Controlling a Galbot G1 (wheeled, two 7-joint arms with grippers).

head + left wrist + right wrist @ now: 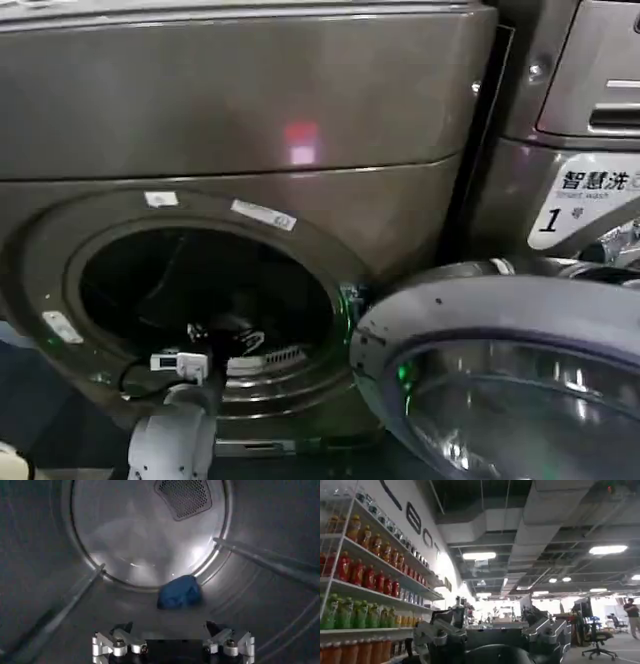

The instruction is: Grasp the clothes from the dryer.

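The dryer (240,110) filled the head view, door (510,380) swung open at lower right. The left gripper (172,645), jaws spread and empty, was inside the drum (280,610). The clothes (180,592) lay mid-frame ahead, ungrasped. The right gripper (490,635) idled, open.

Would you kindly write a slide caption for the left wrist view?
Open left gripper inside the dryer drum, facing a small blue bundle of clothes lying apart on the drum floor.

Left gripper (172,647) fingers (111,643) spread; right gripper (490,635) raised, fingers spread.
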